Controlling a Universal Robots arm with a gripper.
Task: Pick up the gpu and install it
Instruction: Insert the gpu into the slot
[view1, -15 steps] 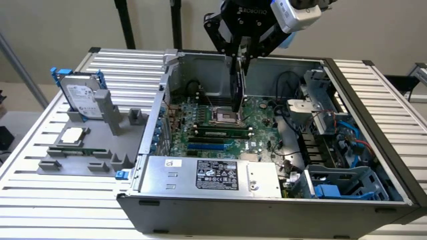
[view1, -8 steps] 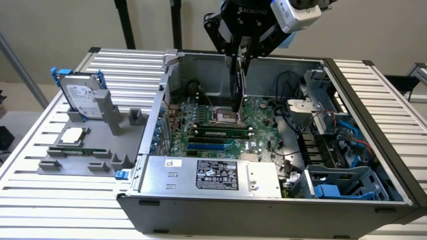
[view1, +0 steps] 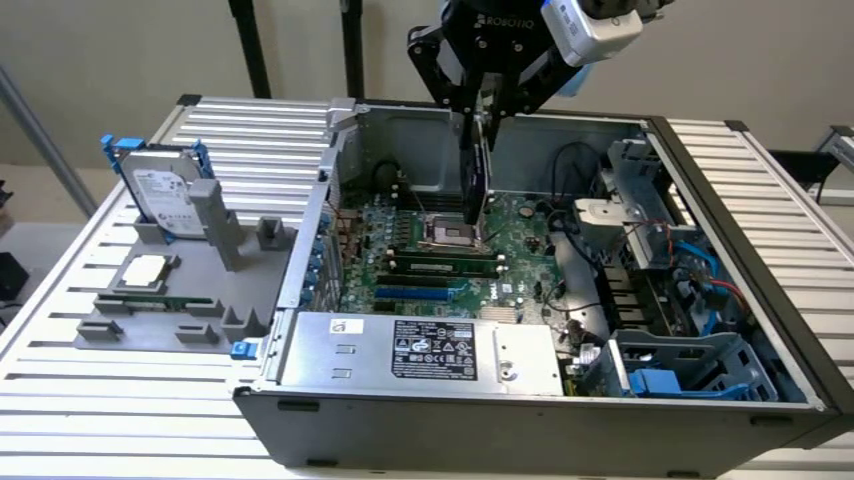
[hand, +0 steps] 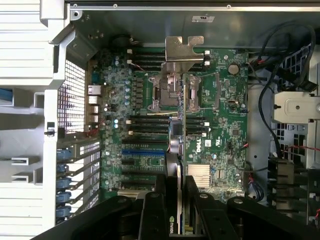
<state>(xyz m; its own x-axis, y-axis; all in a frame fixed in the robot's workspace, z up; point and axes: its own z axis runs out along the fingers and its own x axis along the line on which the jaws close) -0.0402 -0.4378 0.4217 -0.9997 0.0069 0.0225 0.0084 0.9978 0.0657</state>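
I have the gripper (view1: 478, 112) at 12 o'clock over the open case (view1: 400, 425). Its jaws are pinched narrow on the gpu (view1: 474, 170), which hangs on edge, its silver bracket (hand: 183, 50) at the end away from the jaws, well above the motherboard (view1: 523, 215) over the CPU socket (view1: 447, 235) area.

Black gripper (view1: 478, 112) with white ROBOTIQ lettering across its body, glossy black jointed fingers (hand: 150, 215) with rounded knuckles, pale grey boxy housing (view1: 597, 32) mounted at the wrist, rounded corners
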